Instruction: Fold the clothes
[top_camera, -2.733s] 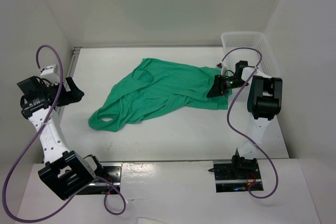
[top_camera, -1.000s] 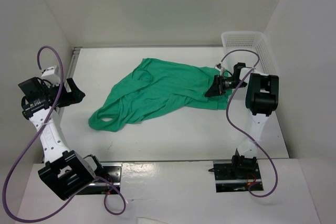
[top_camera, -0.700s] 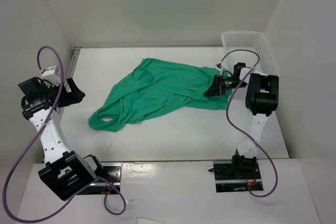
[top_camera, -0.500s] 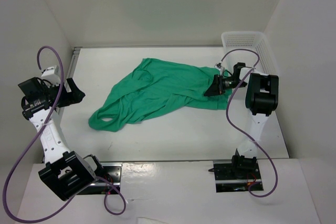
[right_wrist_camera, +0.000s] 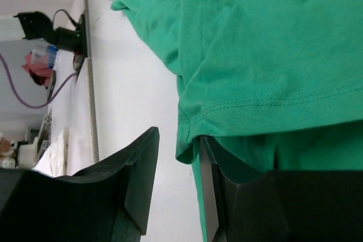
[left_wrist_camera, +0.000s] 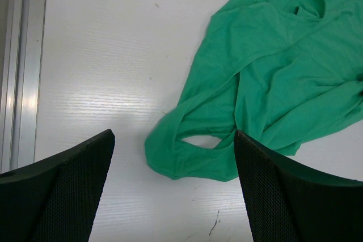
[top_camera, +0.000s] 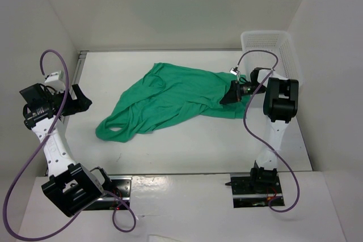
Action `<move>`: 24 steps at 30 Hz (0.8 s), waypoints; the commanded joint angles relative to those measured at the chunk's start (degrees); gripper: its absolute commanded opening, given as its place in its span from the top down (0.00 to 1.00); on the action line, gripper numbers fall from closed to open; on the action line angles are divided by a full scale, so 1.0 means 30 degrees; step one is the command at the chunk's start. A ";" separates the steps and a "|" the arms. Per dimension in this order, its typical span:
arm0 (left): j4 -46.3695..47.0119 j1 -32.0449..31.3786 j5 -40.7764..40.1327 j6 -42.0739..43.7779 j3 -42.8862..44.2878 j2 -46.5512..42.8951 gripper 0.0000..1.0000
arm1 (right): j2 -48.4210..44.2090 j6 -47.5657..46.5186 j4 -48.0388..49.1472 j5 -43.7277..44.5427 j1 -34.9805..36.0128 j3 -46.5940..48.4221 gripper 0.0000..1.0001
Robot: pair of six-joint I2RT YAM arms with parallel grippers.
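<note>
Top external view: the right tool (top_camera: 226,100) is lining up a grasp on the T-shirt (top_camera: 170,103); no fold has begun.

The emerald shirt lies crumpled and slantwise across the middle of the desk (top_camera: 187,145), with one end near the white mesh basket (top_camera: 272,43) and a looped opening at the end nearer the left arm. The right tool sits low at the shirt's basket-side edge. In the right wrist view its fingers (right_wrist_camera: 139,179) stand partly parted. Bare desk shows in the gap, and a stitched hem corner sits at the mouth, seemingly not pinched. The left tool (top_camera: 82,100) hangs released, spread wide, well apart from the cloth. I judge the step is getting hold of the shirt to spread it flat. Next, the right tool should slide further onto the hem before clamping, and the left should come down at the looped end.
</note>
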 commanded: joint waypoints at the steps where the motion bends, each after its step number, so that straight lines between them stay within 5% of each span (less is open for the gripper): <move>1: 0.0366 -0.0055 0.0493 -0.0353 -0.0040 -0.0406 0.08 | 0.2107 -0.4640 -0.5303 -0.1380 0.0437 0.0561 0.58; 19: 0.0542 -0.0055 0.0493 -0.0353 -0.0040 -0.0582 0.08 | 0.1760 -0.4494 -0.4956 -0.1029 0.0789 0.0387 0.57; 24: 0.0542 -0.0055 0.0669 -0.0353 -0.0040 -0.0582 0.08 | 0.0445 -0.1657 -0.1427 -0.0650 0.0262 -0.0369 0.57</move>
